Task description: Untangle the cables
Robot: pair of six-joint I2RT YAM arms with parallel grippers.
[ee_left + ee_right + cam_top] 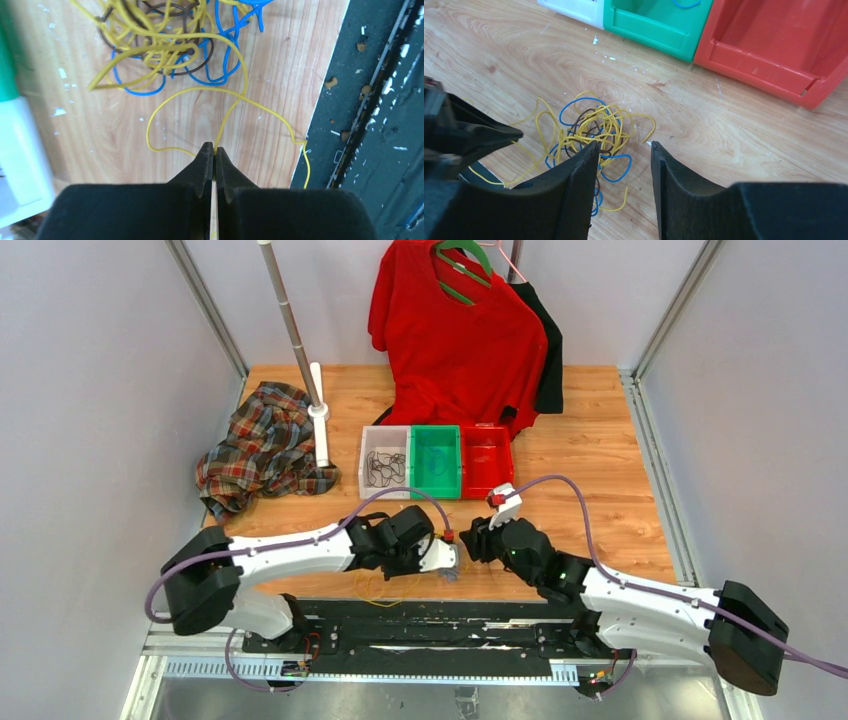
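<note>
Cables, yellow, blue and brown, lie knotted on the tabletop near its 6 o'clock edge. My left jaws are pinched shut on one yellow strand, which runs toward 3 o'clock into the knot; I judge that hold is for drawing it free. My right jaws stand apart, empty, just above the knot, probably to pin it. Bins, white, green and red, sit at 12 o'clock, likely for sorted colours. The wood is scuffed with white flecks. Beyond: a red shirt at 12, a plaid shirt at 10, grey walls.
</note>
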